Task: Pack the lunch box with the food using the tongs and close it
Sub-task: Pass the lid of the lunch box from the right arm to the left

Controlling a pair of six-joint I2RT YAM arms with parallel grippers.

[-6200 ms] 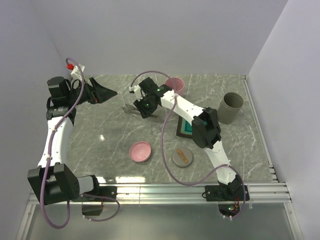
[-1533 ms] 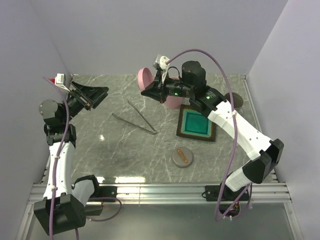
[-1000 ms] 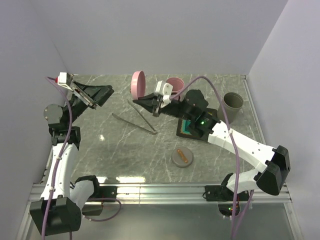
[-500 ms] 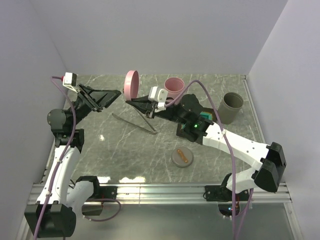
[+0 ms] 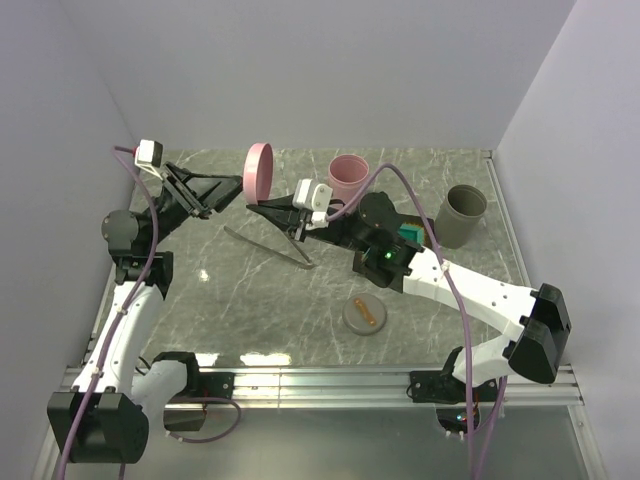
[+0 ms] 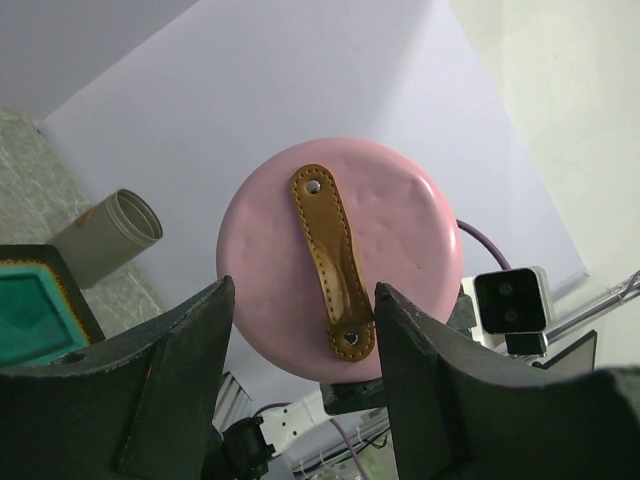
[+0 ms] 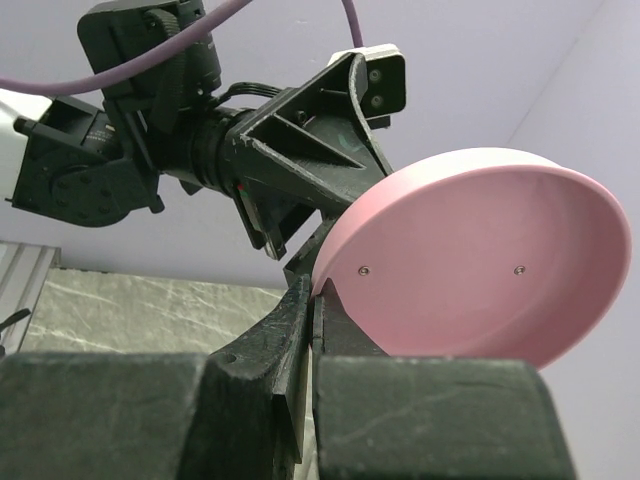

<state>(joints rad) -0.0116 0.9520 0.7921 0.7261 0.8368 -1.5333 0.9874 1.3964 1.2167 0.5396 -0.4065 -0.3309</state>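
Pinching the rim of the pink lid (image 5: 257, 172), the right gripper (image 7: 312, 300) is closed tight, and the lid is held on edge in the air. The left gripper (image 6: 300, 330) is spread wide around the lid's strap side; contact cannot be confirmed. The tongs (image 5: 265, 247) are seen flat on the table (image 5: 250, 300).

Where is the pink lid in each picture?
Top camera: the pink lid is at the upper middle, held up on its edge above the table.
Left wrist camera: right in the centre, its brown strap facing us; the table shows at the far left.
Right wrist camera: on the right side, its hollow inside facing us; the table shows at the lower left.
Shared landmark: the grey marble table.
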